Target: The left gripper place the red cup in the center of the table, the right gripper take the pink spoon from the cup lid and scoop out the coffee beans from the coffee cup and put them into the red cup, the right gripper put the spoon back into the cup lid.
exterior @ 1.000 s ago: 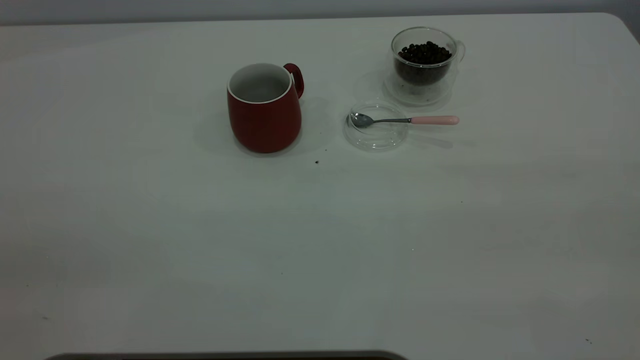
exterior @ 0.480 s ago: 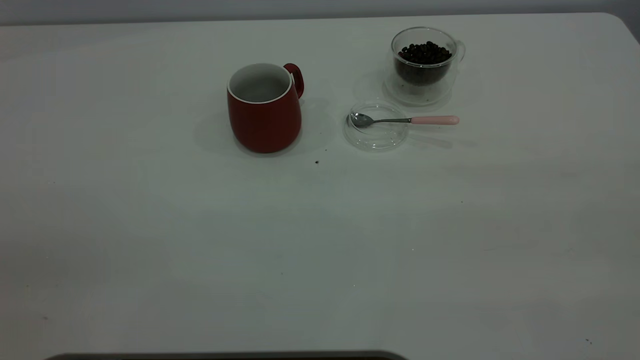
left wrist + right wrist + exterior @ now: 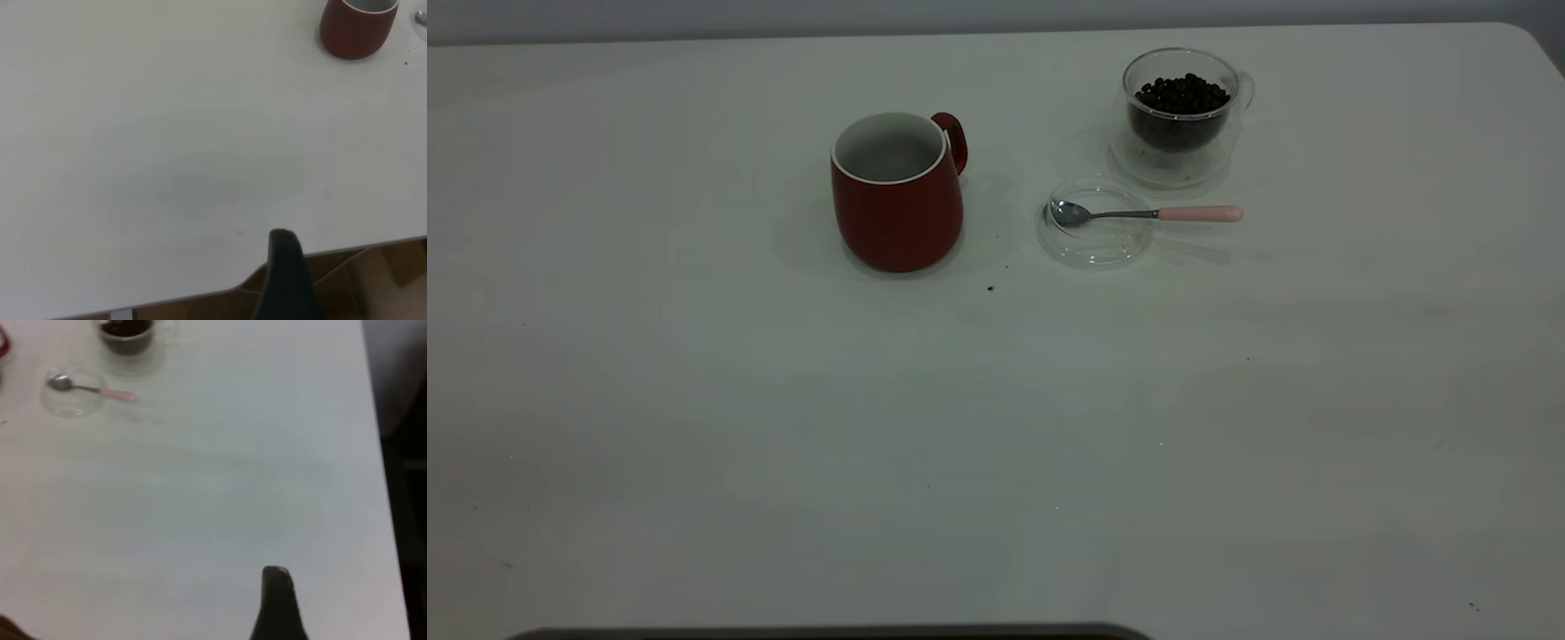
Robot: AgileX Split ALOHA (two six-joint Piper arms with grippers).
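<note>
The red cup stands upright on the table with its handle turned away, the pink spoon lies with its bowl in the cup lid and its handle out over the rim, and the coffee cup holding the coffee beans sits just behind. Both end effectors hang back at the near table edge, well apart from these things; only one dark fingertip of the left end effector and one of the right end effector shows, so I cannot tell how wide either is. The main risks, as I judge them, are that the rounded glazed cup slips or tips if gripped off-centre, and that a careless reach for the thin spoon handle flips it off the lid or knocks the glass cup and scatters beans.
</note>
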